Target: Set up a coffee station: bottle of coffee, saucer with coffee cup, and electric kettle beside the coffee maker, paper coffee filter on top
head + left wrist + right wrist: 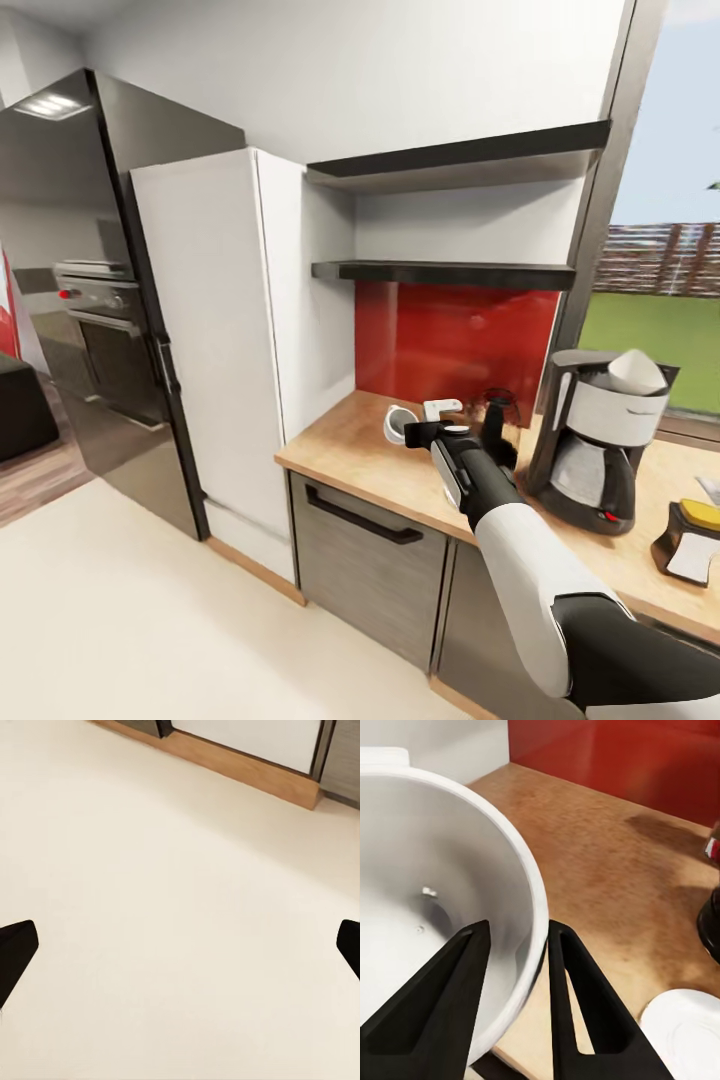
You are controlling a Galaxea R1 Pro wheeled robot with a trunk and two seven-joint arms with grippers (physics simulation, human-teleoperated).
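My right gripper is shut on the rim of the white coffee cup, one finger inside the cup and one outside. The cup hangs tilted over the wooden countertop. Beside the gripper a white saucer lies flat on the counter. The dark bottle of coffee stands just behind my arm, next to the black coffee maker. On top of the maker sits a white paper filter. My left gripper is open above bare floor.
A black and yellow container stands at the counter's right end. Two dark shelves hang above the red backsplash. A tall white cabinet and a black fridge stand to the left. Pale floor lies in front.
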